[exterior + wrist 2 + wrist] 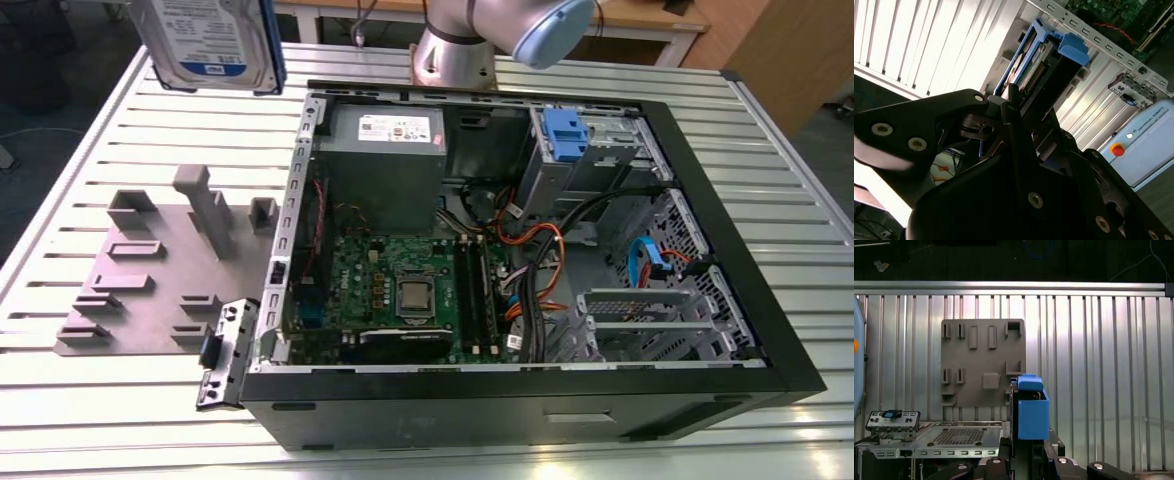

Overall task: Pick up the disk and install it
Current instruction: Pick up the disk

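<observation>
We had the fingers (1013,112) clamped on the disk (214,40), its long axis running straight out from them, aloft just outside the open case (534,395).

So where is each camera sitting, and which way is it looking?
Exterior view: off the arm, looking down on the slatted table and into the open computer case; the arm and the lifted disk show.
Second wrist view: on the arm, looking past the gripper, shut on the disk, toward table and case.
First wrist view: on the arm, looking along the disk at the table and a grey fixture plate; gripper parts show.
Shared: all three show the disk's blue caddy and the table.
</observation>
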Controlling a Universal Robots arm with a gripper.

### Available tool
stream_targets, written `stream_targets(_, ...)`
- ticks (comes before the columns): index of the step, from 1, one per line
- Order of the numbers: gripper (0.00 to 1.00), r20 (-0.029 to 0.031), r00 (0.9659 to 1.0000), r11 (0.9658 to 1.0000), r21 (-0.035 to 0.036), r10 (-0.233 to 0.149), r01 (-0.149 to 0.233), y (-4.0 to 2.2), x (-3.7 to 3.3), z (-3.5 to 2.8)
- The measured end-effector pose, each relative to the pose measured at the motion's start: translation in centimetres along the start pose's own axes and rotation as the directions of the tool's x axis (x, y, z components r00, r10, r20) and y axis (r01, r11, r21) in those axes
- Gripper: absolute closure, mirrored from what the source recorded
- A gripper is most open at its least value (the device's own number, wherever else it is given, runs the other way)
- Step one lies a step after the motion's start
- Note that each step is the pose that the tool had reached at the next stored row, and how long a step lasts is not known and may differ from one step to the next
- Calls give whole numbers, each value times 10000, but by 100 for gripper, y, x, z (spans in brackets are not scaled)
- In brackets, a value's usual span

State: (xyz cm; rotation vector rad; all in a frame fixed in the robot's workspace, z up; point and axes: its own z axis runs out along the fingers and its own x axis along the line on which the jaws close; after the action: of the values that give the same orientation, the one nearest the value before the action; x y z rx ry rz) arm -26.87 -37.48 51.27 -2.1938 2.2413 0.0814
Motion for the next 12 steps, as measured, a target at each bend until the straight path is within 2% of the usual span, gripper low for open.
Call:
stream_targets(6,65,0,10000,10000,0,0,0,-209,-4,2)
stream_targets(12,65,0,10000,10000,0,0,0,-385,-8,4)
